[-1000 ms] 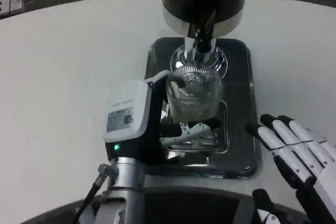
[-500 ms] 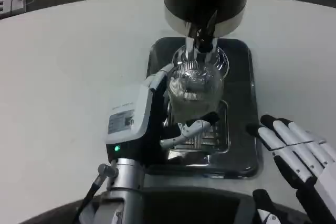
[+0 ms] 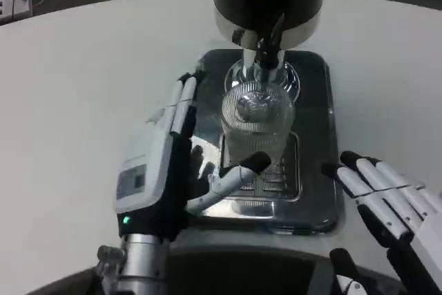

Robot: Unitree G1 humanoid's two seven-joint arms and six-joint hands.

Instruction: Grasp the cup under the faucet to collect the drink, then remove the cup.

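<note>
Ribbed clear glass cup stands upright on the drip grate of the dark tray, right under the faucet of the black dispenser. Left hand sits just beside it, fingers spread and off the glass. Right hand rests on the white counter, fingers apart, holding nothing.

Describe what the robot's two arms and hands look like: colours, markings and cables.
The left robot hand has a white back bearing a grey label and a green light, fingers in white and black, a silver forearm and a dark cable. The right robot hand shows white and black fingers.
</note>
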